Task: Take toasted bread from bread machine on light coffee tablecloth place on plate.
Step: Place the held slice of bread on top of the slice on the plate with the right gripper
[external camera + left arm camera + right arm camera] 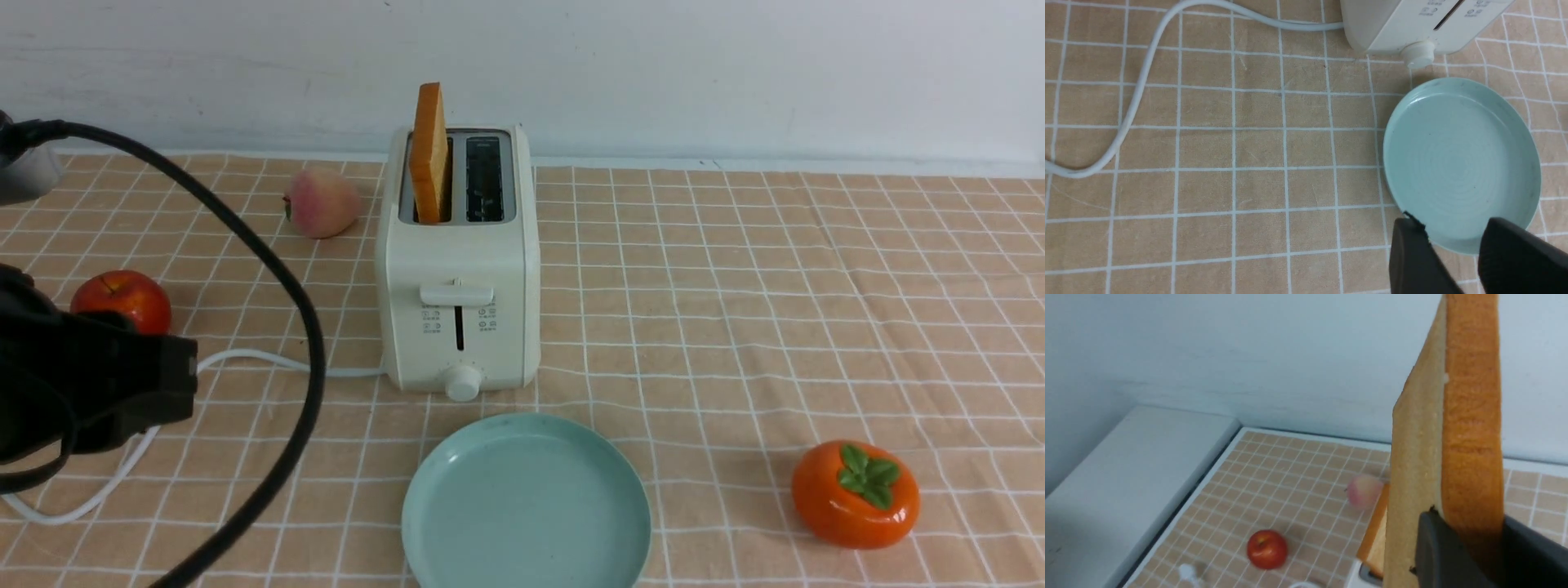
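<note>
Nearest me, the plate [522, 506] sits bare on the tablecloth [735, 310], just in front of the knob on the bread machine [457, 269] (apart from it, as far as I can see). My left hand [1449, 228] hangs low to the left of the plate, fingers apart with nothing between them. An orange persimmon [855, 492] lies well off to the plate's right. The white cord [269, 357] runs left from the bread machine's base across the cloth.

The bread machine stands upright with its lever up. One slice of toast [430, 155] stands on edge in its left slot, and the right slot is empty. My right hand [1470, 526] is out of the front view. Its wrist camera shows it clamped on the other slice [1453, 437], held upright above the tabletop with the crust edge toward the lens.

A red apple [122, 300] and, further back, a peach [322, 202] lie left of the bread machine. A white wall [735, 73] is behind.
</note>
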Controlling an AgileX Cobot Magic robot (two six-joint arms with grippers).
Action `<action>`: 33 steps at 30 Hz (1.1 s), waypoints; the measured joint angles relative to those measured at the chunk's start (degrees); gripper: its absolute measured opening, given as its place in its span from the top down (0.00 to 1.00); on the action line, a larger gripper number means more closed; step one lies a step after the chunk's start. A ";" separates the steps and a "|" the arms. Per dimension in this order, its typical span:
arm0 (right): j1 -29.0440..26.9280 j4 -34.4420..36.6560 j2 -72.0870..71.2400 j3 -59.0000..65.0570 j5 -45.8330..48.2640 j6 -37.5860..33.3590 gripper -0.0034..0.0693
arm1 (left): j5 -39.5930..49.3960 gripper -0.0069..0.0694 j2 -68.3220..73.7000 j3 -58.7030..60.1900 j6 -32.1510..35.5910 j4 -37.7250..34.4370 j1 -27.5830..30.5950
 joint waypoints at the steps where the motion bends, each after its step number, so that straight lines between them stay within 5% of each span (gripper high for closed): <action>1: -0.14 0.87 -0.89 1.86 -0.35 -0.40 0.80 | 0.00 0.60 0.00 0.00 0.00 -0.15 0.00; 10: -0.92 19.47 -16.98 51.97 -12.12 -12.46 0.80 | 0.00 0.60 0.00 0.00 0.00 -1.30 0.00; 18: 1.89 49.32 -17.83 83.44 -23.93 -38.65 0.80 | -0.05 0.60 0.00 0.00 0.00 -1.31 0.00; 19: 3.48 57.87 -16.79 88.90 -26.24 -45.68 0.80 | -0.05 0.60 0.00 0.00 0.00 -1.52 0.00; 25: 7.61 69.02 -9.16 95.93 -30.63 -61.57 0.80 | -0.05 0.60 0.00 0.00 0.00 -1.85 0.00; 29: 9.12 69.98 -4.24 95.49 -33.45 -64.33 0.79 | -0.05 0.60 0.00 0.00 0.00 -2.11 0.00; 33: 9.26 70.75 -3.17 95.05 -37.37 -66.50 0.66 | 0.00 0.60 0.00 0.00 0.00 -2.16 0.00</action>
